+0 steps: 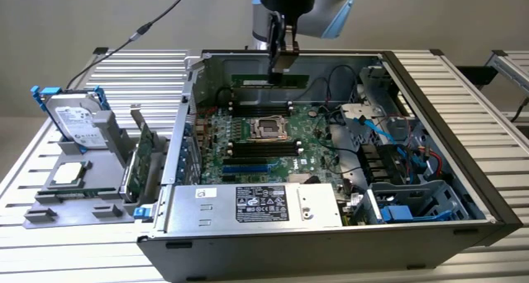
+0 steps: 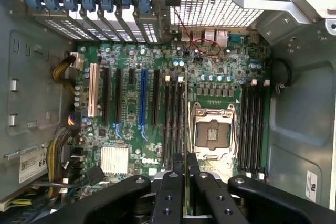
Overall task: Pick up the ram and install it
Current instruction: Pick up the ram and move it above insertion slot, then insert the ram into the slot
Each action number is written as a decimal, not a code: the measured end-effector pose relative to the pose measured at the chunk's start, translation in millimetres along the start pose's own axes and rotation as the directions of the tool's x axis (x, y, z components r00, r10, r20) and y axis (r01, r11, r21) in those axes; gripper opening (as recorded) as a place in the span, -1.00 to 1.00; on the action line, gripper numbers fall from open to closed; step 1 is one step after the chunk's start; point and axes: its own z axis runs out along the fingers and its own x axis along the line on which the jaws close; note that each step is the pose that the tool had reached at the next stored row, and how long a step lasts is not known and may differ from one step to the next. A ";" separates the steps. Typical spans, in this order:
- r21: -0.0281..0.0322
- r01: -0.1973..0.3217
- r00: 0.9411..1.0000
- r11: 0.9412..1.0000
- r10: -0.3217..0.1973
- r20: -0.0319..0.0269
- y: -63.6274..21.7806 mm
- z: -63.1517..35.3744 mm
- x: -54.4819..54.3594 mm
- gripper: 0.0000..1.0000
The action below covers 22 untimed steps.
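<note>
The ram [image 1: 248, 80] is a matt green circuit board. The hand [image 2: 185, 163] is smooth matt black. The case [image 1: 240, 63] is dull grey sheet metal. The motherboard [image 2: 131, 129] is green lacquered board, and its heat sink [image 2: 114, 159] is bright finned metal. The counter [image 1: 140, 66] is ribbed, pale satin metal. The hard drive [image 1: 74, 119] has a shiny metal face and blue plastic rails.
</note>
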 end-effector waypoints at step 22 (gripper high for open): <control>0.023 -0.024 1.000 0.999 0.024 0.005 -1.1 2.0 -3.0 -0.73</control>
